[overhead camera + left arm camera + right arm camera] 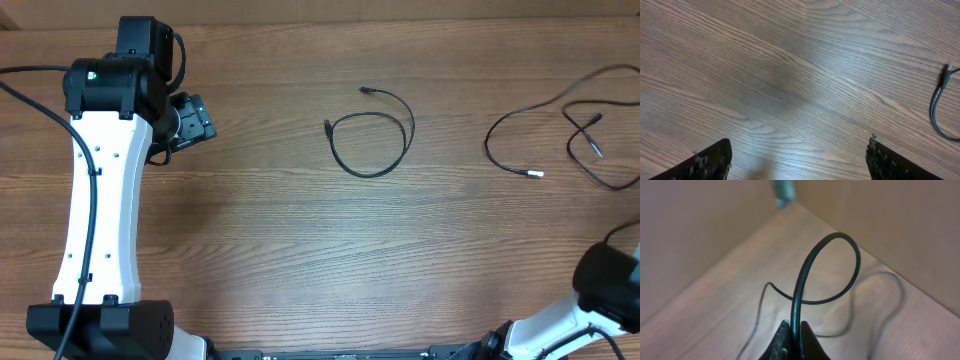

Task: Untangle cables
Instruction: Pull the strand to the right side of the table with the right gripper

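A single black cable (372,135) lies in an open loop at the table's middle, with small plugs at both ends. Its plug end also shows at the right edge of the left wrist view (939,100). More thin black cables (560,125) lie loose and crossing at the far right, with silvery tips. My left gripper (195,120) is open and empty (800,160), well left of the looped cable, over bare wood. My right gripper (792,326) is shut on a black cable (805,270), which arcs up in a loop in front of the fingers. Its jaws are hidden in the overhead view.
The wooden table (300,230) fills the views. The white left arm (100,200) runs along the left side. The right arm's base (605,290) is at the bottom right corner. Walls meet in a corner past the table edge in the right wrist view (785,192).
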Tool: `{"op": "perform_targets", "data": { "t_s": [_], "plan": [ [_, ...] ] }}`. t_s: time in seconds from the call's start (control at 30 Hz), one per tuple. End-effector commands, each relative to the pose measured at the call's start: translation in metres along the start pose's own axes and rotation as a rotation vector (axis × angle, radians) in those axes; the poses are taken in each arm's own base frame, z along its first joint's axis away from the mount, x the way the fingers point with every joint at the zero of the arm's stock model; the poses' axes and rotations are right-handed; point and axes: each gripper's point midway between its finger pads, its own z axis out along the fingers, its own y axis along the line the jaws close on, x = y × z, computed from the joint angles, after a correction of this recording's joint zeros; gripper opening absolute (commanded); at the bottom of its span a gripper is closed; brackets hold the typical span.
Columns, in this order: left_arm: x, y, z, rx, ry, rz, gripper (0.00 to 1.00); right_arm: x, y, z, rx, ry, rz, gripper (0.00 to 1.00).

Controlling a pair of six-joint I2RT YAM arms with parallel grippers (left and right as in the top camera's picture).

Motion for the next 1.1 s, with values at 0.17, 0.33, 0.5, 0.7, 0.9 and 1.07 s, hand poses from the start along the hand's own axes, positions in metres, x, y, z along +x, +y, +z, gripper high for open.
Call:
{"op": "perform_targets", "data": {
  "t_s": [0.17, 0.33, 0.5, 0.7, 0.9, 1.07],
  "plan": [
    [0.002, 0.000, -0.001, 0.000, 0.006, -0.014, 0.85, 0.005, -0.099, 0.018, 0.355, 0.006, 0.301, 0.04],
    [0.003, -0.004, -0.001, 0.023, 0.013, -0.017, 0.85, 0.003, -0.093, 0.023, 0.269, 0.020, 0.332, 0.04],
    [0.003, -0.004, -0.001, 0.024, 0.015, -0.017, 0.85, 0.007, -0.090, 0.034, 0.257, 0.045, 0.329, 0.04],
    [0.003, -0.004, -0.001, 0.024, 0.014, -0.017, 0.85, 0.019, -0.065, 0.045, 0.125, 0.127, 0.334, 0.30],
    [0.003, -0.004, -0.001, 0.024, 0.014, -0.017, 0.85, 0.038, 0.013, 0.033, -0.319, 0.277, 0.175, 0.56],
    [0.003, -0.004, -0.001, 0.024, 0.013, -0.017, 0.86, 0.062, 0.066, 0.010, -0.533, 0.365, 0.040, 0.75]
  ]
}}
